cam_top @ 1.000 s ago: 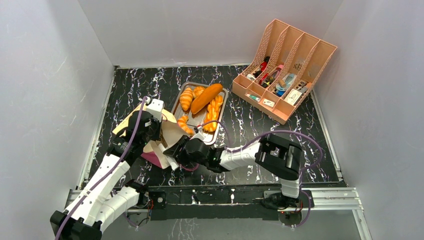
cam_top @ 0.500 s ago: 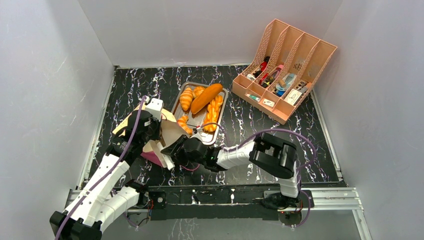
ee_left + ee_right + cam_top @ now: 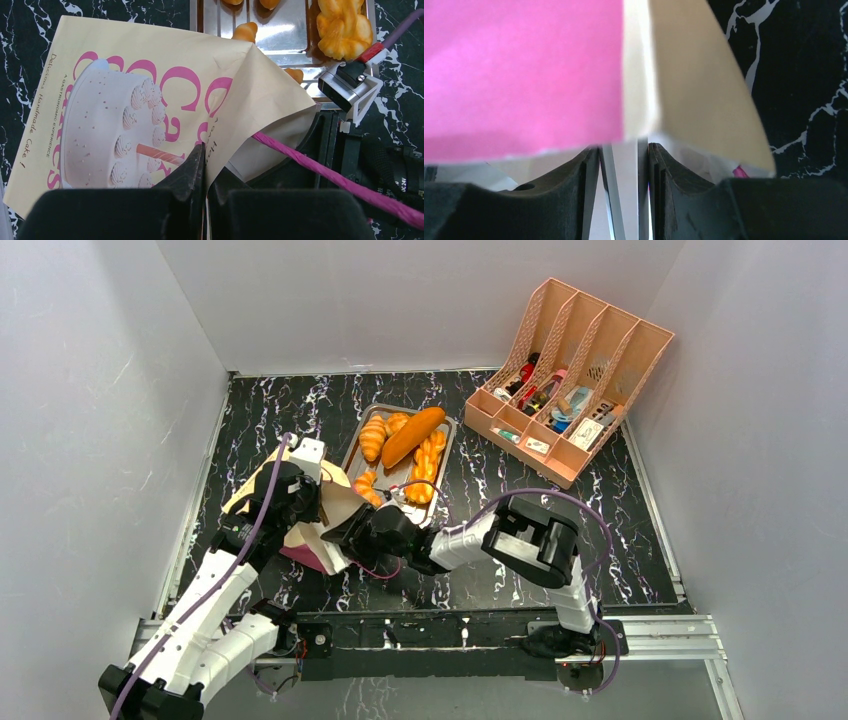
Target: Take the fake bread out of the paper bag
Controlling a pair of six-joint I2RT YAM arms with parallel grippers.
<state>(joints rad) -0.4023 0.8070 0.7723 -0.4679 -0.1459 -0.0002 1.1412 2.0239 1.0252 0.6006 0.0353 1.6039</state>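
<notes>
The paper bag (image 3: 338, 504) lies on its side at the left, cake print up (image 3: 125, 75), magenta lower part (image 3: 524, 65) toward me. My left gripper (image 3: 206, 150) is shut on the bag's upper mouth edge and holds the flap up. My right gripper (image 3: 346, 538) is pressed against the bag from the right. Its jaws (image 3: 624, 147) stand narrow, with the bag's pale folded edge between them. The fake bread lies on a metal tray (image 3: 449, 440): a baguette (image 3: 412, 435), croissants and a braided loaf (image 3: 428, 465). What is inside the bag is hidden.
A peach file rack (image 3: 570, 380) with small items stands at the back right. Grey walls close in three sides. A pink cord handle (image 3: 320, 165) runs from the bag across the right arm. The tray's near corner touches the bag's mouth.
My right gripper has turned a little against the bag, and its jaws have narrowed. The left gripper and the bag's held flap have stayed put.
</notes>
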